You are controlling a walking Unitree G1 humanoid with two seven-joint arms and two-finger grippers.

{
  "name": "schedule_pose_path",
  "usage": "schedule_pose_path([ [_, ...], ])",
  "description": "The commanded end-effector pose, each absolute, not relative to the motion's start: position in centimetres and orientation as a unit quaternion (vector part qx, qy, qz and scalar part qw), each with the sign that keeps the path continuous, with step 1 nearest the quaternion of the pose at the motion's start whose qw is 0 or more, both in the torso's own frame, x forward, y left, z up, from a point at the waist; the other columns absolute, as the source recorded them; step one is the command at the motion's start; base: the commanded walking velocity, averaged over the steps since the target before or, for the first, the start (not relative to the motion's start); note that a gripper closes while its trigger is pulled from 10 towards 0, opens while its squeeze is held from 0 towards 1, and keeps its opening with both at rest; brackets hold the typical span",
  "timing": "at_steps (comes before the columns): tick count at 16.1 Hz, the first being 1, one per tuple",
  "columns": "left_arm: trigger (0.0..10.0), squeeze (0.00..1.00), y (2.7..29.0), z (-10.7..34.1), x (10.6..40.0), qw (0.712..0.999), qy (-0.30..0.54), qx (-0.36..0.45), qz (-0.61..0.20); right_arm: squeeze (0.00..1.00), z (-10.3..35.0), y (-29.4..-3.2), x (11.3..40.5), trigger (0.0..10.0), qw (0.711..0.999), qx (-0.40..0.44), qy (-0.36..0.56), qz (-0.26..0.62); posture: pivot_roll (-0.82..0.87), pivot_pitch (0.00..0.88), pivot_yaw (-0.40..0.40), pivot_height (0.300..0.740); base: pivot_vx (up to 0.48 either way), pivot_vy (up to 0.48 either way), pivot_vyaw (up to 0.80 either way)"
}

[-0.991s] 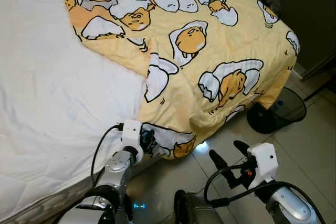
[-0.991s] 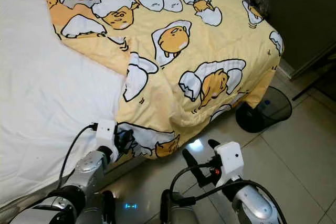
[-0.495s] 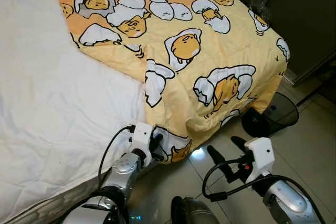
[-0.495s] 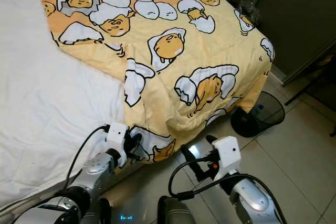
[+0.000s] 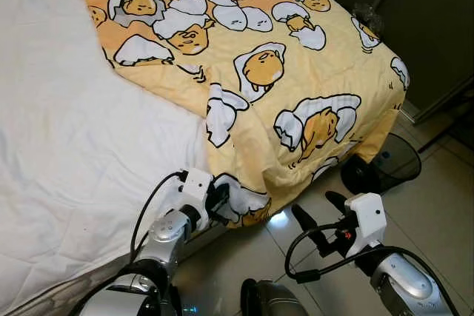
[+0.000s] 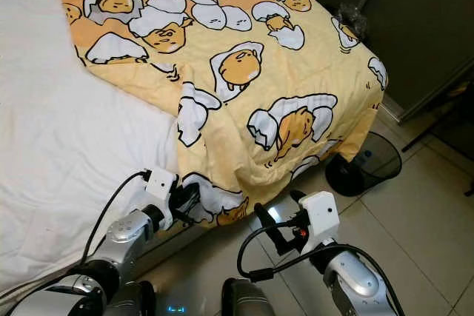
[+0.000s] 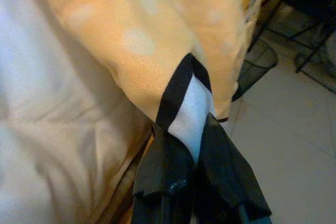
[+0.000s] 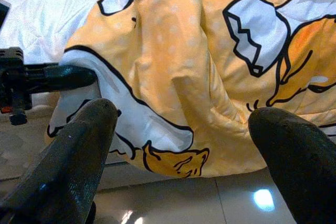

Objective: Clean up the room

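Note:
A yellow blanket [image 5: 259, 79] printed with egg cartoon figures covers the right part of a bed with a white sheet [image 5: 74, 153]. Its near corner hangs over the bed's edge. My left gripper [image 5: 220, 202] is shut on that corner; in the left wrist view the black-and-white hem [image 7: 189, 103] is pinched between the black fingers [image 7: 220, 171]. My right gripper [image 5: 318, 220] is open, low over the tiled floor just right of the hanging corner. In the right wrist view its fingers [image 8: 68, 156] are spread in front of the blanket fold [image 8: 178, 77].
A black mesh waste bin [image 5: 385, 164] stands on the tiled floor [image 5: 437, 205] by the bed's foot. A dark cabinet [image 5: 437, 27] stands at the right. A small crumpled clear bag [image 5: 366, 14] lies near the bed's far corner.
The camera has shifted slightly. My left gripper holds the blanket corner as before, a little higher and to the left. The right gripper has barely moved.

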State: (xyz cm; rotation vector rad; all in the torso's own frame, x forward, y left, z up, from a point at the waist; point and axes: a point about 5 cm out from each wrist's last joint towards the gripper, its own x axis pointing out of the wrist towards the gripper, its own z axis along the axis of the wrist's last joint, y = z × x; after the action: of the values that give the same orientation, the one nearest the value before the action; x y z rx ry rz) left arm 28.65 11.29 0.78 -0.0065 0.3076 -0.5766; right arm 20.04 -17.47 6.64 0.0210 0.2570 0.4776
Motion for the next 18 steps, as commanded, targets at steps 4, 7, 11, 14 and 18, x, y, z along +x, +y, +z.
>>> schedule_pose_path([
  [4, 0.0, 0.0, 10.4, 0.8, 27.1, 0.911, 0.122, 0.009, -0.393, 0.0, 6.9, -18.4, 20.1, 10.0, 0.962, 0.016, 0.133, 0.239, -0.21, 0.136, -0.13, 0.731, 0.0, 0.0, 0.0],
  [7, 0.0, 0.0, 10.3, 0.6, 26.1, 0.889, 0.116, 0.004, -0.444, 0.0, 7.1, -19.0, 20.0, 10.0, 0.959, 0.009, 0.139, 0.249, -0.21, 0.139, -0.135, 0.731, 0.0, 0.0, 0.0],
  [11, 0.0, 0.0, 9.7, 0.7, 25.0, 0.864, 0.099, -0.001, -0.494, 0.0, 7.7, -19.3, 20.8, 10.0, 0.96, 0.005, 0.128, 0.249, -0.21, 0.141, -0.133, 0.731, 0.0, 0.0, 0.0],
  [14, 0.0, 0.0, 8.9, 0.9, 24.0, 0.841, 0.084, -0.013, -0.534, 0.0, 7.9, -19.4, 21.3, 10.0, 0.962, 0.008, 0.123, 0.244, -0.2, 0.138, -0.132, 0.731, 0.0, 0.0, 0.0],
  [18, 0.0, 0.0, 8.7, 0.5, 22.4, 0.818, 0.09, -0.028, -0.567, 0.0, 7.6, -18.8, 20.9, 10.0, 0.955, 0.022, 0.133, 0.264, -0.2, 0.137, -0.132, 0.731, 0.0, 0.0, 0.0],
])
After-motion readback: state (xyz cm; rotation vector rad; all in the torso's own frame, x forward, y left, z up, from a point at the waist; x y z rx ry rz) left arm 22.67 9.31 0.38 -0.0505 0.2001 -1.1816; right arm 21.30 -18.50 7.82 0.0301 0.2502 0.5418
